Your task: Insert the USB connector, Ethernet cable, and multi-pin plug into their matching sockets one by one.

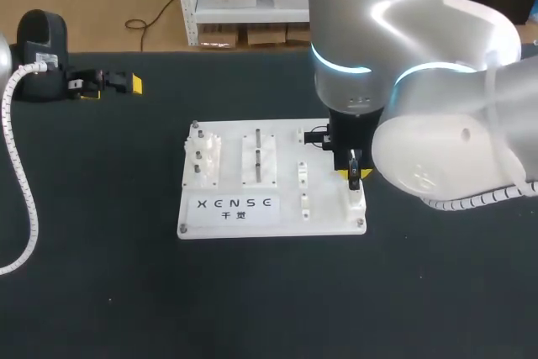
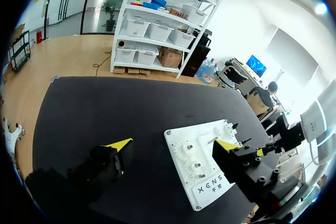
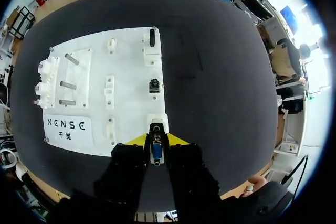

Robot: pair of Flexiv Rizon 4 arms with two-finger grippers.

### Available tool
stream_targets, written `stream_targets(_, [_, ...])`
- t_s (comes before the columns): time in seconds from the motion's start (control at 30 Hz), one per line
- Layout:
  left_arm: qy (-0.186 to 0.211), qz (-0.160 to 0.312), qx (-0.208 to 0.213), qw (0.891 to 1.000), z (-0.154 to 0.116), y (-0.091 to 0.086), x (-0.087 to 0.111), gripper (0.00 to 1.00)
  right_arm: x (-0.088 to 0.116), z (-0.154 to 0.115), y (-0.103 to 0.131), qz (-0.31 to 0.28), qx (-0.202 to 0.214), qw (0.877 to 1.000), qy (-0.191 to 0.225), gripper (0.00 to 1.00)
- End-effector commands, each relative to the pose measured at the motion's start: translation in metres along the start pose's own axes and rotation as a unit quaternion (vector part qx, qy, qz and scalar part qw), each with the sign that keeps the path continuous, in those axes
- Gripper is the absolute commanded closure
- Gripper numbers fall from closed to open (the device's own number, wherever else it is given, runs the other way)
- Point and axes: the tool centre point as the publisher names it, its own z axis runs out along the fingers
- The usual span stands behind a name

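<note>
Right claw: our right gripper [image 3: 156, 141] is closed narrow on the multi-pin plug [image 3: 156, 150], with a finger on each side of it.
Plug's place: it hangs over the right-hand end of the white board [image 1: 269, 218], at the corner nearest us.
Which way: an empty white socket block [image 3: 156, 121] lies straight ahead of the fingertips and just beside them. We cannot tell whether plug and block touch.
Long axis: the plug runs along the fingers, in line with the board's row of sockets.
Nearer arm: the right, by far.
Left claw: our left gripper [image 1: 113, 88] is spread wide and empty, well apart at the table's far left.
Coming move: we judge it a short, straight push into that block.
</note>
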Motion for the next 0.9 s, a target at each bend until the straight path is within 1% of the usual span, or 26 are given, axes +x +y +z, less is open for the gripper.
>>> stream_targets(0.03, [0.0,0.0,0.0,1.0,0.0,0.0,0.0,0.0,0.0015,0.0007,-0.0008,0.002,0.0,1.0,-0.002,1.0])
stream_targets(0.4, [0.0,0.0,0.0,1.0,0.0,0.0,0.0,0.0,0.0018,0.0016,-0.0027,0.001,0.001,1.0,-0.001,1.0])
stream_targets(0.9, [0.0,0.0,0.0,1.0,0.0,0.0,0.0,0.0,0.0035,-0.0045,-0.0064,-0.004,-0.005,1.0,-0.001,1.0])
